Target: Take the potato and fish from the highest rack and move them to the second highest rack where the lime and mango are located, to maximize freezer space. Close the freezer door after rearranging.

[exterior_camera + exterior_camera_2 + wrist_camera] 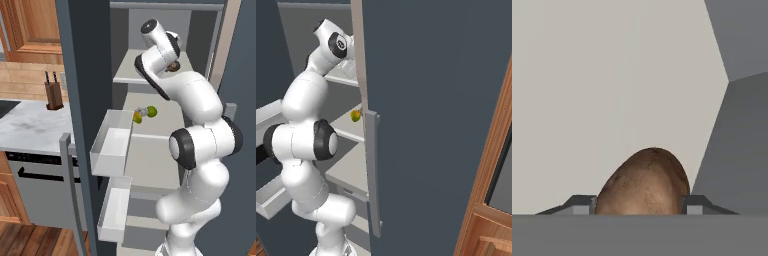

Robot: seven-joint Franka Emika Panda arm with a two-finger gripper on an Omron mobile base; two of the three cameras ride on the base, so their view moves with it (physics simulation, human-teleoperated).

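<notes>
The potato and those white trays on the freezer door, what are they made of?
The potato looks like real vegetable skin: rough, matte brown with darker speckles, sitting between the gripper fingertips. The trays on the freezer door look like smooth white plastic, perhaps slightly see-through, with thin walls and a soft sheen. It is a rendered scene, so this is only how they look.

A: What's left of the end effector (641, 205)?
B: Lower down, a knife block (53, 95) standing on a marble counter (30, 127). A wooden cabinet (35, 27) hangs above that.
A: Below the counter?
B: A grey dishwasher (37, 192), then wood floor (30, 240).
</notes>
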